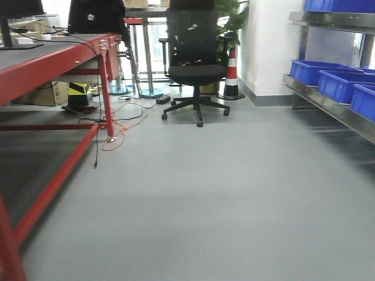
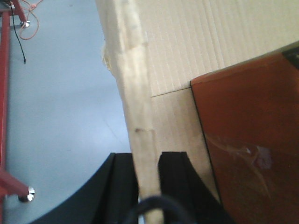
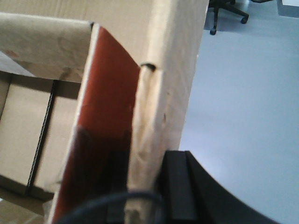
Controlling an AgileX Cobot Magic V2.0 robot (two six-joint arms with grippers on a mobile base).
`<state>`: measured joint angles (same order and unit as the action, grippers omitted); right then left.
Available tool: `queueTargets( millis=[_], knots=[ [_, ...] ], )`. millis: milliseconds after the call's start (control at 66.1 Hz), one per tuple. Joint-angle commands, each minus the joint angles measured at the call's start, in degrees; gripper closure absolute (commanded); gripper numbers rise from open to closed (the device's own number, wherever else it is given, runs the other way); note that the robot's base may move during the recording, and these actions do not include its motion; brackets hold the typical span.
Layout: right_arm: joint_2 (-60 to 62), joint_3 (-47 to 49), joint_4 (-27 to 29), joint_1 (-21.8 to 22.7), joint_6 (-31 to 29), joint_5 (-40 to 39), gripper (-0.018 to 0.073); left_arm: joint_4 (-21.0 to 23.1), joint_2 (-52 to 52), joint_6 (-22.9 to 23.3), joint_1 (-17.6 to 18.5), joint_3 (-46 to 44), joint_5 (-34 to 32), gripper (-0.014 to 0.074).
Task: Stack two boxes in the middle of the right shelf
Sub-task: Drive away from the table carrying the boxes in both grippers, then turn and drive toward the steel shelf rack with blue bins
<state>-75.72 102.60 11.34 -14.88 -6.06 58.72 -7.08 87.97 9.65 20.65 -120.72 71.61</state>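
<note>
**Cardboard pinched at both wrists**

Cardboard fills both wrist views from close up. The left gripper (image 2: 147, 162) has its black jaws closed on an upright wall of a brown corrugated carton (image 2: 196, 46), one finger (image 2: 174, 179) on each face and the pale, worn edge running up between them. A reddish-brown panel (image 2: 252, 140) lies against the carton's inner side, right beside the inner finger. The right gripper (image 3: 145, 170) grips the same way: its jaws are shut on a carton wall (image 3: 173, 56), with the outer finger (image 3: 180, 186) plain to see and the inner one lost in shadow against a reddish-brown panel (image 3: 110, 102). I cannot tell for sure whether both arms hold one carton. Under both wrists lies the smooth grey floor (image 1: 222, 193).

Further out, a red-framed bench with a dark tabletop (image 1: 35, 50) runs along the left, with an orange cable (image 1: 126, 126) looped by its leg. Along the right edge stands the steel shelf (image 1: 319, 100), well apart from the grippers, its tier carrying blue bins (image 1: 340, 85). Beyond these are a black office chair (image 1: 196, 58) and a striped traffic cone (image 1: 232, 73) by the white wall.
</note>
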Motion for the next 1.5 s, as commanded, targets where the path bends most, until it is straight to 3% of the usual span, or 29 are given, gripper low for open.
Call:
queueTargets(
  millis=[0, 1483],
  knots=[
    [0.9, 0.6, -1.0, 0.4, -1.0, -3.9, 0.0711, -2.3, -0.2, -0.5, -0.1, -0.6, -1.6, 0.0708],
    [0.9, 0.6, -1.0, 0.4, -1.0, -3.9, 0.0711, -2.7, -0.2, -0.5, -0.1, -0.6, -1.6, 0.0708]
  ],
)
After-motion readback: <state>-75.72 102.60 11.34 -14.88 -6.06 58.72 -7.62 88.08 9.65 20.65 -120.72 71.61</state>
